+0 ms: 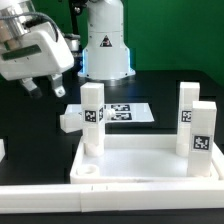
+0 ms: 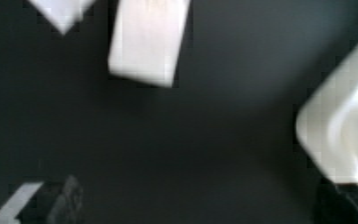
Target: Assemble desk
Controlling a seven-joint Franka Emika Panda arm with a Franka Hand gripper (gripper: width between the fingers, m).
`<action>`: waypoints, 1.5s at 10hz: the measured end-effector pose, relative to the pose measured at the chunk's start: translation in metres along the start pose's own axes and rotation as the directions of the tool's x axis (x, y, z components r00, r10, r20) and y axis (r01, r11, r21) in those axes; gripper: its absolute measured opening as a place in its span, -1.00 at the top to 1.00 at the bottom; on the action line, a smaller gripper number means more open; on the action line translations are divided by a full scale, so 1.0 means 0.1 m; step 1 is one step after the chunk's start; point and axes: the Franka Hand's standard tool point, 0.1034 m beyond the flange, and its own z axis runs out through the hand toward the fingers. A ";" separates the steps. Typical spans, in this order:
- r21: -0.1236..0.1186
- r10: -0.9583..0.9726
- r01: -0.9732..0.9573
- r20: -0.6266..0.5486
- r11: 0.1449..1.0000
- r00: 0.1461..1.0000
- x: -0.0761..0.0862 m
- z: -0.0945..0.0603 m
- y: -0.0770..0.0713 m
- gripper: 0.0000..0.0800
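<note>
While the gripper (image 1: 40,85) hangs off the table up at the exterior view's left, it carries nothing, and its fingers are spread; the wrist view is blurred. Taking the tabletop (image 1: 140,165) as landmark: three legs (image 1: 92,115) stand upright in its corners, one at the far corner nearest the gripper, two on its right side. One loose leg (image 1: 70,119) lies flat just beyond that near corner, beside the marker board (image 1: 135,112), below the fingers, long axis roughly along the tabletop's far rim; probably next pick.
</note>
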 end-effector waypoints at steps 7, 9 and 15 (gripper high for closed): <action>0.036 0.085 -0.120 0.507 0.992 0.858 0.12 0.21 0.22 -0.62; 0.035 0.088 -0.123 0.509 0.992 0.856 0.11 0.22 0.23 -0.62; -0.071 0.241 -0.247 0.582 0.966 0.777 -0.16 0.62 0.26 -0.62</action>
